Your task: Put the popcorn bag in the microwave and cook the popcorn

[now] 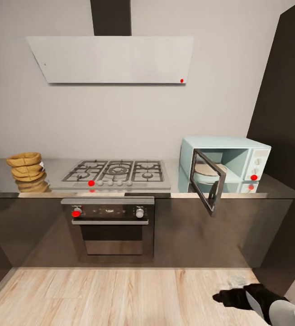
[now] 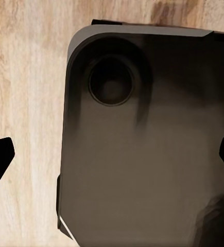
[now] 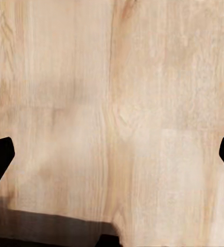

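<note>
Where steel gleams — wrinkled tan popcorn bag [image 1: 26,165].

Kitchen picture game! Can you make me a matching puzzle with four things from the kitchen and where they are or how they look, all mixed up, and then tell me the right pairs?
Things:
1. popcorn bag
2. microwave
3. hood
4. oven

Clues:
A. white, on the wall above the stove
B. under the countertop, below the stove
C. at the countertop's right end, door swung open
D. tan, at the countertop's left end

Pairs: 1-D, 2-C, 3-A, 4-B
</note>
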Motion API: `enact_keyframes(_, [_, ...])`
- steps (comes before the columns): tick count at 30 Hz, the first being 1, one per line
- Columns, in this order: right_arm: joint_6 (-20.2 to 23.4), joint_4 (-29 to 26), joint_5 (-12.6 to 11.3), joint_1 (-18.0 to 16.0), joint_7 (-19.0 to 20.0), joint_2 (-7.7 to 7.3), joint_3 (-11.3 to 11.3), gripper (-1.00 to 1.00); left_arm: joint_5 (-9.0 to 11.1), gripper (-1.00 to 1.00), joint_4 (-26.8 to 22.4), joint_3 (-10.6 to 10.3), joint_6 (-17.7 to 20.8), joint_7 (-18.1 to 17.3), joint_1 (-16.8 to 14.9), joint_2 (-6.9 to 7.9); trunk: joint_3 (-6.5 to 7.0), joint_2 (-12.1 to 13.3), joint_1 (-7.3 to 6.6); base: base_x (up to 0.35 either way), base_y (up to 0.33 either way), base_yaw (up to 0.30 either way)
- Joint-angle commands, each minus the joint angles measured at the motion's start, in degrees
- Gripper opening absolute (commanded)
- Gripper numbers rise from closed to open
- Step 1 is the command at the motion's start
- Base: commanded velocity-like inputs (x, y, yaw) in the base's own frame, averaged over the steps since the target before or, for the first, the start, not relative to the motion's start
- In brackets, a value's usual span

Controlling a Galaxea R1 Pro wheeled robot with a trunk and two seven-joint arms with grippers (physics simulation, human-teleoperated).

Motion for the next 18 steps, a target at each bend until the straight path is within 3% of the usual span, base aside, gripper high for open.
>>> enact_keyframes(1, [-1.69, 2.63, 0.95, 0.93, -0.53, 0.27, -0.58, 1.00, 0.55, 1.00, -0.05, -0.01, -0.09, 0.02, 0.02, -0.01, -0.04, -0.03, 0.00, 0.000, 0.000, 0.000])
enact_keyframes(4, [-7.15, 4.95, 1.45, 11.19, -3.57, 1.12, -0.55, 1.00, 0.55, 1.00, -0.03, -0.07, -0.05, 0.02, 0.02, 0.04, -0.04, -0.03, 0.00, 0.000, 0.000, 0.000])
enact_keyframes(5, [-9.93, 5.16, 1.42, 14.80, -5.60, 2.56, -0.58, 1.00, 0.60, 1.00, 0.01, -0.11, -0.02, 0.02, 0.02, 0.06, -0.04, -0.03, 0.00, 0.000, 0.000, 0.000])
enact_keyframes(7, [-11.87, 5.29, 1.30, 19.10, -10.03, 5.26, -0.67, 1.00, 0.63, 1.00, 0.03, -0.13, -0.01, 0.07, 0.03, 0.13, -0.04, -0.03, 0.00, 0.000, 0.000, 0.000])
enact_keyframes(9, [-12.39, 5.36, 0.85, 21.91, -14.58, 6.40, -1.00, 1.00, 0.63, 1.00, 0.03, -0.11, -0.01, 0.09, 0.00, 0.11, -0.04, -0.03, 0.00, 0.000, 0.000, 0.000])
enact_keyframes(13, [-12.76, 5.39, -3.59, 23.77, -18.98, 6.87, -1.23, 1.00, 0.64, 1.00, 0.04, -0.06, 0.00, 0.10, 0.01, 0.08, -0.04, -0.03, 0.00, 0.000, 0.000, 0.041])
enact_keyframes(18, [-12.73, 5.40, -4.68, 24.02, -19.60, 7.09, -1.17, 1.00, 0.64, 1.00, 0.04, -0.10, 0.00, 0.10, 0.02, 0.06, -0.04, -0.03, 0.00, 0.000, 0.000, 0.238])
